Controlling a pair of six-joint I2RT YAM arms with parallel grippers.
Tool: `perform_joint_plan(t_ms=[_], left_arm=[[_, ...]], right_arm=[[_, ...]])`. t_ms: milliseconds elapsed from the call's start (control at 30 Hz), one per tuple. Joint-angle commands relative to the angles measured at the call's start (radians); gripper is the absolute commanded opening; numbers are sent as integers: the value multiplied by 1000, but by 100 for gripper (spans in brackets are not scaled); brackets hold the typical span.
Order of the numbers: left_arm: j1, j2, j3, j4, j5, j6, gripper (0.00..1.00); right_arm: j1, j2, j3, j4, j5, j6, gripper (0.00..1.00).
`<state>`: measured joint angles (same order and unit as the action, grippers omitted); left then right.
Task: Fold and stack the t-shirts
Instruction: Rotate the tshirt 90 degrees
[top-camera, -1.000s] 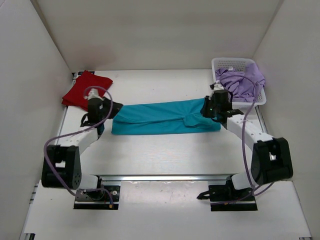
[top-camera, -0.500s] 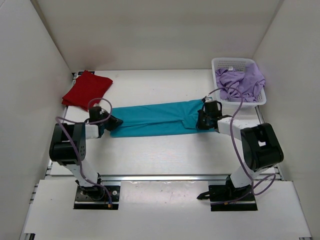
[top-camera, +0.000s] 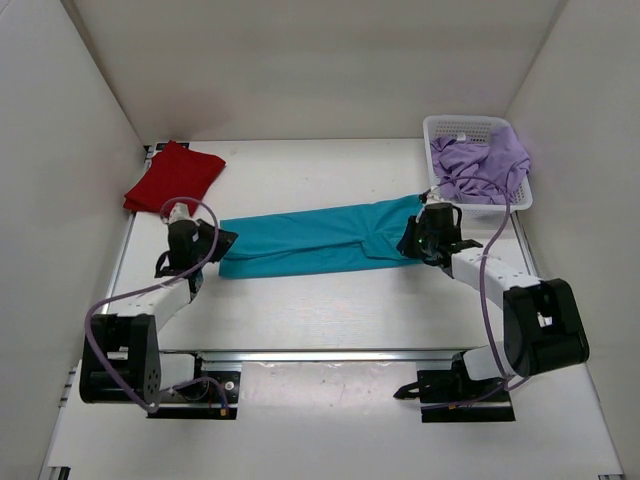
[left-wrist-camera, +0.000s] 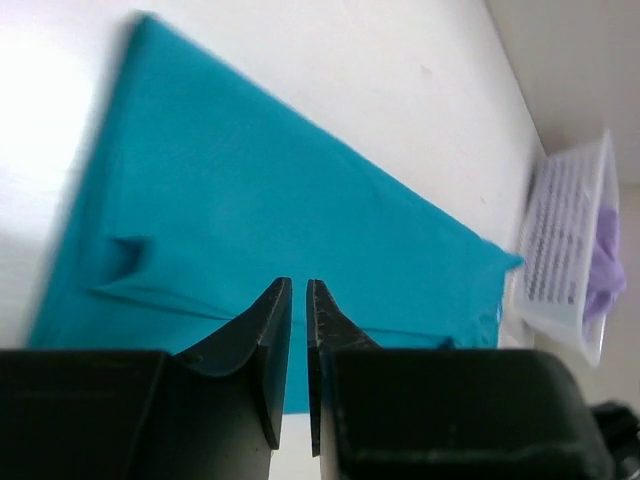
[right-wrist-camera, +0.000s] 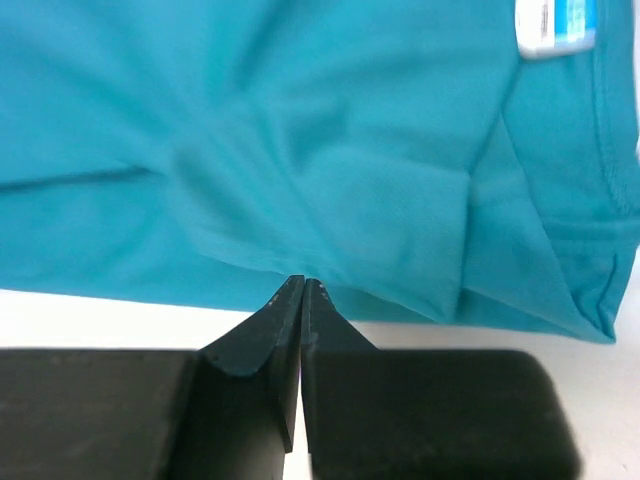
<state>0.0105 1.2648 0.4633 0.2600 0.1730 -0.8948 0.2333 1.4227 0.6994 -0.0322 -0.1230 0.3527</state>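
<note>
The teal t-shirt (right-wrist-camera: 300, 130) runs past three edges of the right wrist view; we cannot read its blurred label (right-wrist-camera: 555, 25). In the left wrist view, the basket (left-wrist-camera: 555, 250) wall hides most of the lavender t-shirt (left-wrist-camera: 604, 250).

Top view, 12 o'clock at the far wall. From my station I read a white table (top-camera: 320, 300) closed in by white panels at 9, 12 and 3 o'clock.

At 10 o'clock: red shirt (top-camera: 172, 178), folded flat, near the far-left corner.

Centre: teal shirt (top-camera: 310, 238), lying as a long narrow band from 9 o'clock to 3 o'clock. Its 3 o'clock end sits slightly nearer 12 than its 9 o'clock end, and the cloth is creased and doubled there.

At 2 o'clock: white mesh basket (top-camera: 462, 126), standing in the far-right corner, near the band's end and well apart from the red shirt.

At 6 o'clock: metal rail (top-camera: 330, 355) along the near edge.
</note>
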Motion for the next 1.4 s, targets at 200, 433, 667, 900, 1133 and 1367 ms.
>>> perform_joint_plan(t_ms=[200, 433, 667, 900, 1133, 1367], left_arm=[[-150, 200, 135, 54, -5, 22, 23], [-35, 324, 45, 165, 100, -84, 20], [126, 223, -138, 222, 143, -154, 19], [62, -155, -198, 98, 90, -136, 24], [-155, -306, -85, -74, 38, 46, 27], [-236, -272, -74, -105, 123, 128, 27]], right_arm=[[-52, 88, 107, 70, -19, 57, 0], [-49, 117, -12, 124, 25, 103, 0], [-69, 35, -86, 121, 59, 123, 0], [-32, -117, -19, 141, 76, 134, 0], [24, 223, 265, 72, 33, 86, 0], [58, 493, 437, -22, -23, 86, 0]])
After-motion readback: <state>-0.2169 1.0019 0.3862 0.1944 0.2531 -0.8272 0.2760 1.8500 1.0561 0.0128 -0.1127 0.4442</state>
